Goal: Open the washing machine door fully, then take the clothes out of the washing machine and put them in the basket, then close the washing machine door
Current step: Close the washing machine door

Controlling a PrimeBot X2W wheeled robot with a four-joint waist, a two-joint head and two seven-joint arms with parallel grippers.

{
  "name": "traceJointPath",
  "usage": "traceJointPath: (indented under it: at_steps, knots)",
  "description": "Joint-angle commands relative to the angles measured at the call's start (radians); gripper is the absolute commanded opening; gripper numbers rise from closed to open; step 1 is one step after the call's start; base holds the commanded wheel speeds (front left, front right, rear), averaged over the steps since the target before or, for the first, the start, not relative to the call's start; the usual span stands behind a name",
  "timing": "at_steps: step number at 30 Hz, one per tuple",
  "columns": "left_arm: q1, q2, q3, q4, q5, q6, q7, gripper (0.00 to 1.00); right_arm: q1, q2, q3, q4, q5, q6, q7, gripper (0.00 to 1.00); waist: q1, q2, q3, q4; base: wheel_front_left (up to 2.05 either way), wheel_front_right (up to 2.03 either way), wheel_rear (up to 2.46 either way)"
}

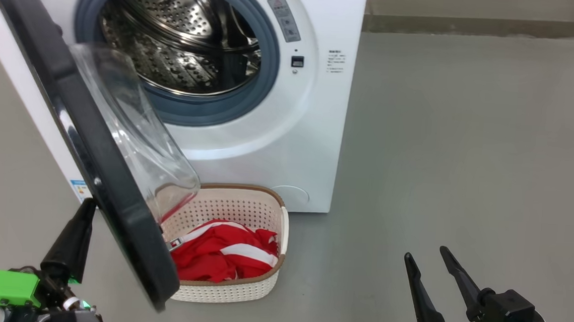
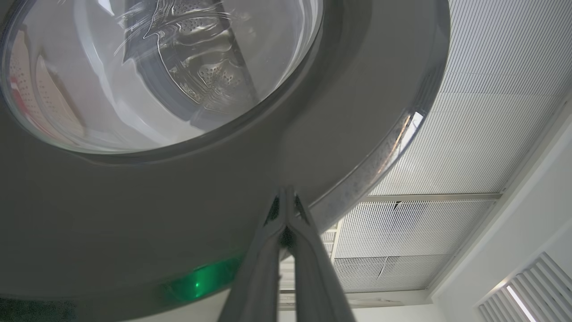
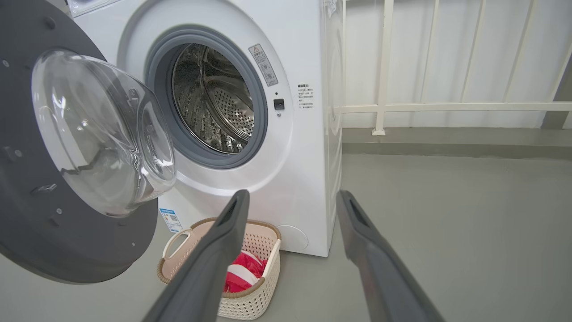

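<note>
Door [image 1: 94, 168] hides basket [image 1: 237, 289] left side; label print [image 1: 335, 62] illegible.
</note>
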Motion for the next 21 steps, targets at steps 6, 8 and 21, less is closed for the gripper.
traceJointPath:
  at_steps: [6, 8, 21]
  knots:
    - [-0.08, 0.012, 0.002, -0.009, -0.029, 0.002, -0.007, 0.0, -0.034, -0.002, 0.024, -0.025, -0.006, 0.006, -0.006, 1.0, 0.0, 0.0, 0.025, -0.038, 0.0, 0.0, 0.0]
    - [-0.103, 0.012, -0.006, 0.002, -0.037, 0.002, -0.01, 0.0, -0.038, -0.002, 0.025, -0.024, -0.006, 0.006, -0.006, 1.0, 0.0, 0.0, 0.033, -0.049, 0.0, 0.0, 0.0]
    - [-0.274, 0.012, -0.048, 0.103, -0.058, -0.032, -0.046, 0.0, -0.066, -0.002, 0.019, -0.03, -0.013, 0.006, -0.006, 1.0, 0.0, 0.0, 0.098, -0.129, 0.0, 0.0, 0.0]
